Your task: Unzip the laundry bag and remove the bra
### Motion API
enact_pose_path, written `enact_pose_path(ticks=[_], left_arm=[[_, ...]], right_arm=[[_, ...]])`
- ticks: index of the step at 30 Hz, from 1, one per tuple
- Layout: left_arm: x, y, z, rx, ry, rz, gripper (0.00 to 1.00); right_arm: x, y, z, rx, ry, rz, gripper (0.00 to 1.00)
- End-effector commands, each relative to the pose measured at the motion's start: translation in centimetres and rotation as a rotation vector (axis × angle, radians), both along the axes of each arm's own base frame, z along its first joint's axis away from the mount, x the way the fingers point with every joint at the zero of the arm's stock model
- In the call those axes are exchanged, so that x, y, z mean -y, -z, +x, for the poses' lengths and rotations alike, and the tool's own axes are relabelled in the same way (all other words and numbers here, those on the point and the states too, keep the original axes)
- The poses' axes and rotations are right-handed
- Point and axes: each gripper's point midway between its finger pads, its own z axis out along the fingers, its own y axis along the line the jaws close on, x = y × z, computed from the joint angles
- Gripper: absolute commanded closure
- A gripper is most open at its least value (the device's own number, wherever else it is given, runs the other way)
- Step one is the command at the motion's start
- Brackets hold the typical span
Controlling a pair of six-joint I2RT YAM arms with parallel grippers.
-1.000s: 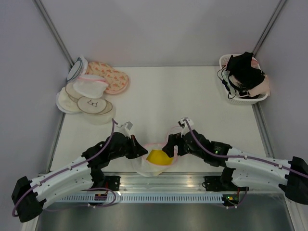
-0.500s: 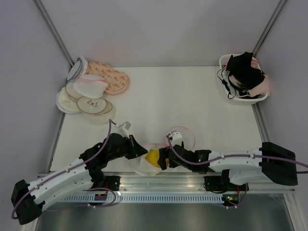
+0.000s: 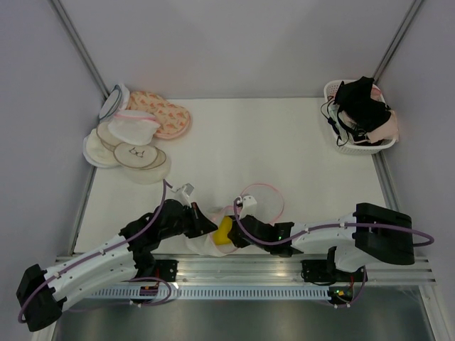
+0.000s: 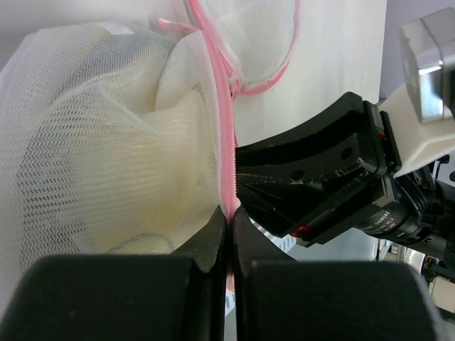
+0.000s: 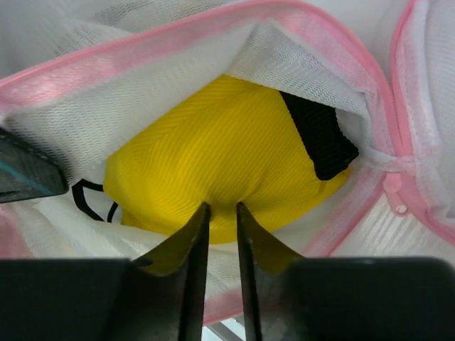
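Opened laundry bag (image 4: 106,142) held between two hands at the near edge of the worktop (image 3: 284,156).

One white mesh bag is seen, with the left hand (image 4: 229,226) on its left side, the fingers closed tight on the pink zipper trim (image 4: 226,156). The right hand (image 5: 220,213) is pushed into the bag's mouth from the right, its fingers drawn nearly together and pinched on the fabric of the one yellow bra (image 5: 213,142), which lies inside the bag. The bag's lid (image 3: 264,202) is laid open just behind the right hand. One pile of pouches (image 3: 135,135) is seen at the far left, and one basket (image 3: 341,145) of garments at the far right, both well apart from the hands.
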Motion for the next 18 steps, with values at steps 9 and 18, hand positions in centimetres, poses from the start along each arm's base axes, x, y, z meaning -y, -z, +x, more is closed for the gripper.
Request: enact_pose_path(ticks=[9,18], left_arm=[[0.4,-0.3,-0.4,-0.017,0.005,-0.063,0.98],[0.4,-0.3,-0.4,-0.019,-0.001,-0.064,0.98]], right_arm=[[0.1,-3.4,0.9,0.061,0.059,0.079,1.0],[1.8,-1.1,1.6,0.059,0.114,-0.066,0.43]])
